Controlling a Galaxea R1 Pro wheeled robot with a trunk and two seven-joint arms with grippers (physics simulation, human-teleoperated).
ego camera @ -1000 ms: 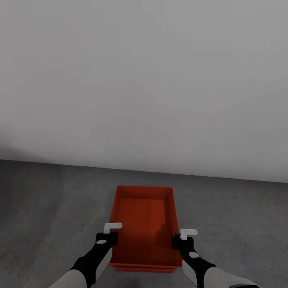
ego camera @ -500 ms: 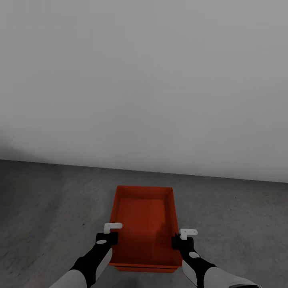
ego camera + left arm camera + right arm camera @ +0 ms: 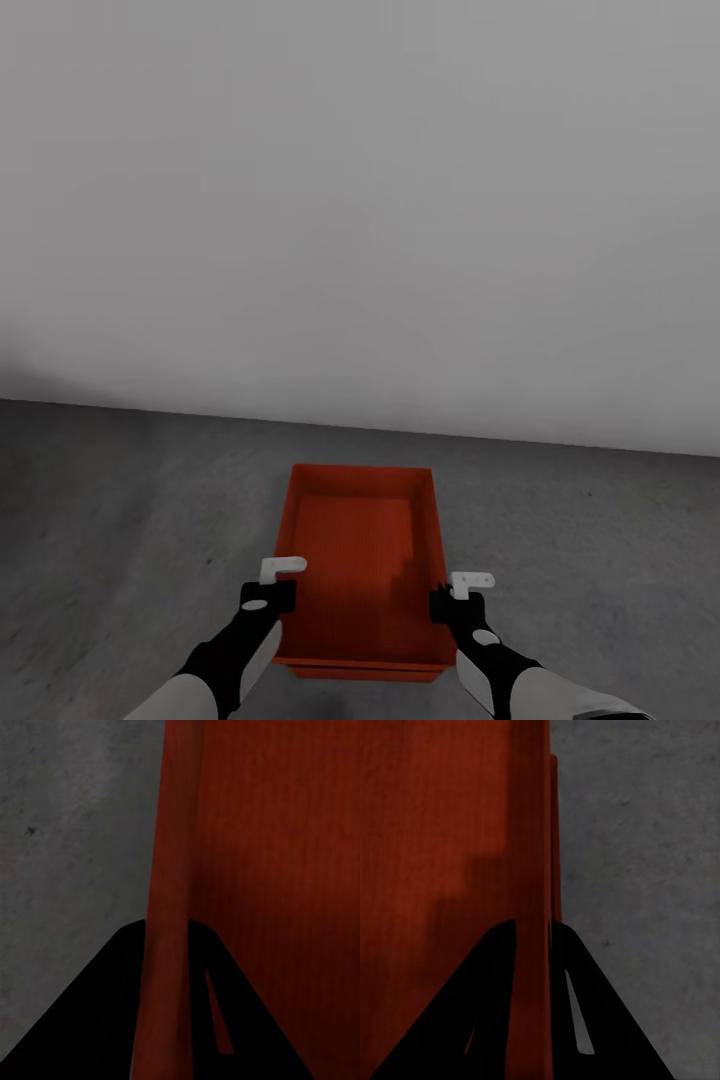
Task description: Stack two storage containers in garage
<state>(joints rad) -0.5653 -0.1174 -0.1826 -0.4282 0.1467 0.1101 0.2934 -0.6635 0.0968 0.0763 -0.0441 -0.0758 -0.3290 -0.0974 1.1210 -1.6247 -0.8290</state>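
Both sets of jaws clamped on the side walls of the upper container (image 3: 362, 560): left gripper (image 3: 272, 592) on one long wall, right gripper (image 3: 446, 598) opposite. Long axis running away toward the wall (image 3: 360, 200). Apparently nested over a second container (image 3: 362, 669) on the garage floor (image 3: 120, 500).

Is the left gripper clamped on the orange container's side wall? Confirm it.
Yes: in the left wrist view the left gripper has a black finger on each side of the container wall.
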